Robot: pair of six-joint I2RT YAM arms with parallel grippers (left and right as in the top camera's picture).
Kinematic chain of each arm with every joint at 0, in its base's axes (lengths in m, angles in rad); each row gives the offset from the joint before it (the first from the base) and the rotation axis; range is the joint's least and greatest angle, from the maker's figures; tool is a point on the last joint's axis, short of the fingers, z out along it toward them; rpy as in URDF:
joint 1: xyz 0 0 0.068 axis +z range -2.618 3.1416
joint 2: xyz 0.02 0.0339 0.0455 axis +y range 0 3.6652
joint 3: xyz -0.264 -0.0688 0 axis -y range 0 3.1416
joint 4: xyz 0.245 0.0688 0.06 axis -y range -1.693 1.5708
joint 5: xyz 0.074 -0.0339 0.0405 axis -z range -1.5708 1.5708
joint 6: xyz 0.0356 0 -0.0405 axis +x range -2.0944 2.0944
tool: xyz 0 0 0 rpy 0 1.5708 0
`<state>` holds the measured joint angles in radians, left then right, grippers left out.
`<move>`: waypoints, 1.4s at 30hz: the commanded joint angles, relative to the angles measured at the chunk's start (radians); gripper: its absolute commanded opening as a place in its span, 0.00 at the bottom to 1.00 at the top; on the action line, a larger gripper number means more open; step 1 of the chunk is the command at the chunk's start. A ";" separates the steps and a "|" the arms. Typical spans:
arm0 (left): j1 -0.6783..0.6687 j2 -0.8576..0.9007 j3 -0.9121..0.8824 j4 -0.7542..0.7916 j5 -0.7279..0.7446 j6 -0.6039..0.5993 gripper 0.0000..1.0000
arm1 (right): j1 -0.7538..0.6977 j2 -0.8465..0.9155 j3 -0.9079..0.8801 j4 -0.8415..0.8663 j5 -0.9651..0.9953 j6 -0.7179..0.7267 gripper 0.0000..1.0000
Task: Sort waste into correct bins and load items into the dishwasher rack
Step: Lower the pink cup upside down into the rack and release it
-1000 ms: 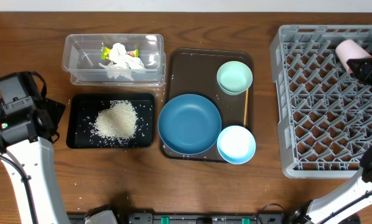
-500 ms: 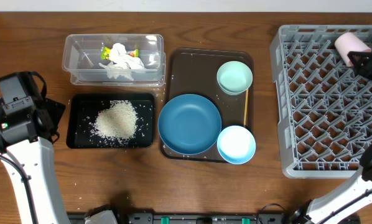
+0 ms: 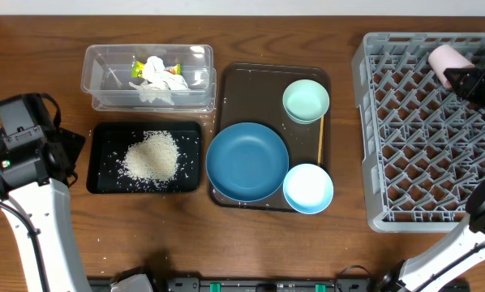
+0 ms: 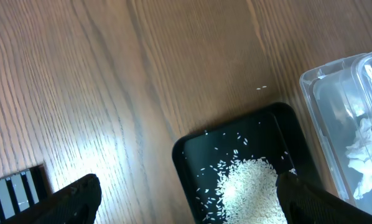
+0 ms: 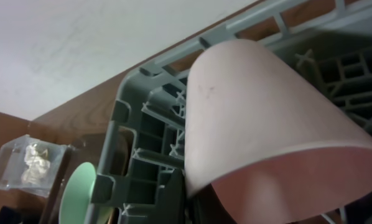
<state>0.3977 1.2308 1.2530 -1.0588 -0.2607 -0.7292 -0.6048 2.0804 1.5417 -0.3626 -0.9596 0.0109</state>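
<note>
Since a second ago the pink cup (image 3: 446, 57) has slid a little to the left along the far edge of the rack (image 3: 362, 138), carried by the right fingers (image 3: 469, 79); nothing else has shifted.

Nearest on the worktop (image 3: 48, 49), the small light-blue bowl (image 3: 308, 187) sits at the near right corner of the brown tray (image 3: 242, 85), hanging over its edge and touching the big blue plate (image 3: 246, 161). The plate lies flat on the same tray and overlaps its left side. Left of it is the black tray (image 3: 105, 142), holding the heap of rice (image 3: 152, 156) with stray grains scattered around it (a few on the bare wood too). The left fingers (image 4: 80, 193) hang spread wide apart and empty above the worktop, by that tray's left end.

Farther back, the chopstick (image 3: 320, 139) lies on the brown tray along its right side, running from just beside the light-blue bowl up to the mint-green bowl (image 3: 306, 100), which stands upright in the far right corner. Beyond the black tray is the clear tub (image 3: 105, 61), with the crumpled tissue (image 3: 157, 77) and the green-yellow wrapper (image 3: 136, 67) inside.

Farthest off, at the rack's far right, the cup lies tilted on its side over the pegs. The right fingers are clamped at its mouth end, though the wrist view shows the cup large in the frame, with the fingertips hidden behind it.
</note>
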 commanded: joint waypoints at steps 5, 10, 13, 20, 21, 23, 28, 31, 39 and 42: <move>0.004 0.003 -0.001 -0.003 -0.005 -0.002 0.92 | 0.001 0.040 -0.008 -0.092 0.151 -0.004 0.01; 0.004 0.003 -0.001 -0.003 -0.005 -0.002 0.92 | -0.001 0.039 -0.007 -0.155 0.319 -0.004 0.04; 0.004 0.003 -0.001 -0.003 -0.005 -0.002 0.92 | -0.008 0.039 -0.007 -0.168 0.354 -0.003 0.05; 0.004 0.003 -0.001 -0.003 -0.005 -0.002 0.92 | -0.030 0.013 -0.006 -0.177 0.354 0.049 0.08; 0.004 0.003 -0.001 -0.003 -0.005 -0.002 0.92 | -0.034 0.002 -0.006 -0.180 0.354 0.057 0.09; 0.004 0.003 -0.001 -0.003 -0.005 -0.002 0.92 | -0.041 -0.024 -0.006 -0.187 0.354 0.064 0.12; 0.004 0.003 -0.001 -0.003 -0.005 -0.002 0.92 | -0.048 -0.105 -0.006 -0.200 0.355 0.071 0.25; 0.004 0.003 -0.001 -0.003 -0.005 -0.002 0.92 | -0.048 -0.159 -0.006 -0.203 0.361 0.107 0.27; 0.004 0.003 -0.001 -0.003 -0.005 -0.002 0.92 | -0.039 -0.263 -0.006 -0.189 0.361 0.154 0.33; 0.004 0.003 -0.001 -0.003 -0.005 -0.002 0.92 | -0.014 -0.269 -0.006 -0.162 0.370 0.154 0.40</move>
<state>0.3977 1.2308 1.2530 -1.0588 -0.2607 -0.7292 -0.6395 1.8210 1.5345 -0.5346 -0.6033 0.1513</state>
